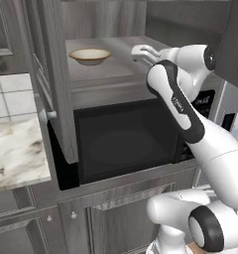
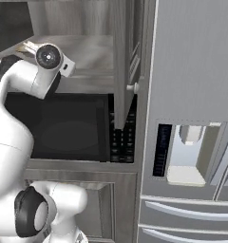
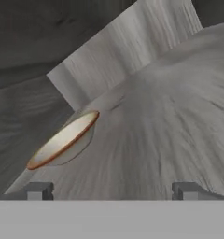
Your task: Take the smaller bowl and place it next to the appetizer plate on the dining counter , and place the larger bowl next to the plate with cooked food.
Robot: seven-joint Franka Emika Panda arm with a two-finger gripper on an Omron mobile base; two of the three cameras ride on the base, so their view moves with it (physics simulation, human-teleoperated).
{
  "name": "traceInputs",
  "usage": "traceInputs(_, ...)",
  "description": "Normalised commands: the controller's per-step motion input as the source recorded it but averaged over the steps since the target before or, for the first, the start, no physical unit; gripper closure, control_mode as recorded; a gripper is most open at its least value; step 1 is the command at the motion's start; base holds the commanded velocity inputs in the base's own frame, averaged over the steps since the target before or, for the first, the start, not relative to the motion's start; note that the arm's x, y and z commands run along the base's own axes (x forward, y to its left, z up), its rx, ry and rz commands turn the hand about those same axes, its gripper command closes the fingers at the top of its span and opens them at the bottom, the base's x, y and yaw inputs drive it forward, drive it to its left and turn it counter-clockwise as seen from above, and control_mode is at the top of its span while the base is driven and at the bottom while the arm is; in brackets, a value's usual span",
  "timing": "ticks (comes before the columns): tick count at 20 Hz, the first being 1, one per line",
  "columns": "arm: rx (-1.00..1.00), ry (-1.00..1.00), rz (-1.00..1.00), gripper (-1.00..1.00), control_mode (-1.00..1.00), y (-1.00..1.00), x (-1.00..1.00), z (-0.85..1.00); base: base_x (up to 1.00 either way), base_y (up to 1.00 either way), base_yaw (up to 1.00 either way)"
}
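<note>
The smaller bowl point(image 1: 89, 55): cream inside, tan rim, upright on the shelf point(image 1: 116, 69) of the open upper cabinet, above the microwave point(image 1: 126, 141). My fingers point(image 3: 112, 190): spread wide, holding nothing. In the hand view the bowl lies ahead and off toward one fingertip, apart from both. Judged method: swing toward it, straddle the near rim, then close.
</note>
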Motion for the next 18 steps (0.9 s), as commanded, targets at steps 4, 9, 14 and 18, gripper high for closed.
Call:
traceInputs(4,0.03,0.04,0.02,-1.0,-1.0,0.61,0.68,0.35,0.0,0.0,0.0)
traceInputs(9,0.0,0.18,0.09,-1.0,-1.0,0.53,1.0,-0.01,0.0,0.0,0.0)
traceInputs(14,0.0,0.09,0.11,-1.0,-1.0,0.32,0.9,-0.17,0.0,0.0,0.0)
traceInputs(18,0.0,0.01,0.1,-1.0,-1.0,0.4,0.52,-0.33,0.0,0.0,0.0)
